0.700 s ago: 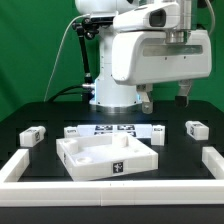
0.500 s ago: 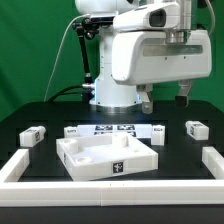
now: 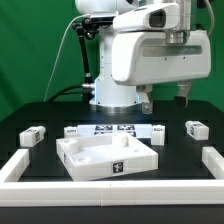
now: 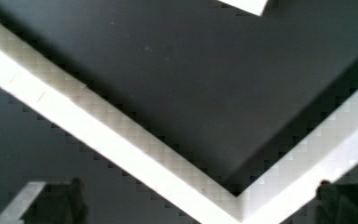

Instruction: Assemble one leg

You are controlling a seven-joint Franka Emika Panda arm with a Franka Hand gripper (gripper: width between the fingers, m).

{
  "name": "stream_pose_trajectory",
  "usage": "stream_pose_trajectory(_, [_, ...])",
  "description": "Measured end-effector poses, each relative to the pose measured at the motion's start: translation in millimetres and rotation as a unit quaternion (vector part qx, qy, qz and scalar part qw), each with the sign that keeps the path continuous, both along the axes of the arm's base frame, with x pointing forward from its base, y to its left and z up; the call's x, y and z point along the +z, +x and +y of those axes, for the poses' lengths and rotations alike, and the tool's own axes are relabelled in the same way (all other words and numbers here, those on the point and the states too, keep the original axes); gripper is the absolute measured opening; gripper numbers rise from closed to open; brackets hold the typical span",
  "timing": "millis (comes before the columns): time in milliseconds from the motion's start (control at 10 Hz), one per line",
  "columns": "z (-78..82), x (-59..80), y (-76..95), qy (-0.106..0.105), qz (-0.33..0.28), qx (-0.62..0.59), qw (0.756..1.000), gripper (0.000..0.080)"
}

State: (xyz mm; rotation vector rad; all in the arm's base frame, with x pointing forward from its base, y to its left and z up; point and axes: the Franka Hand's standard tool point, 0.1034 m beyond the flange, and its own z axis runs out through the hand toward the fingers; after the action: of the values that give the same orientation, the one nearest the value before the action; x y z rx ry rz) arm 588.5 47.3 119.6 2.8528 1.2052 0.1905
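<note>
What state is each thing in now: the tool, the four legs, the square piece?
Sides: the exterior view's.
tool: open, empty, above the table.
far-left leg: loose on the table.
inner-left leg: loose on the table.
inner-right leg: loose on the table.
far-right leg: loose on the table.
square rimmed piece: lying flat, no leg attached.

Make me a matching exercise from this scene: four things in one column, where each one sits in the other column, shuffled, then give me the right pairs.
Things
1. leg at the exterior view's far left
2. marker board
3. large square rimmed piece
4. gripper

Places
A. raised above the table, jaws open and empty
B. in front of the marker board, nearest the camera
C. flat on the table, just before the robot's base
D. alone on the table, just behind a white rail

Pairs: 1-D, 2-C, 3-B, 4-A
</note>
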Motion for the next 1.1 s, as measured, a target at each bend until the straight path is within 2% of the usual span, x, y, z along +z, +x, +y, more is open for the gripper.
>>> stream_pose_trajectory(300, [-14.2, -17.3, -17.7, -0.017, -0.016, 0.115, 0.993, 0.0650])
stream_pose_trajectory(500, [-7.5, -24.2, -24.3, -0.046, 0.010, 0.178, 0.983, 0.0650])
stream_pose_trajectory(1000, [-10.3, -24.4, -23.6, -0.046, 0.006, 0.183, 0.982, 0.0650])
stream_pose_trajectory(1100, [-15.0, -29.2, -28.8, -0.057, 0.000, 0.249, 0.967, 0.0650])
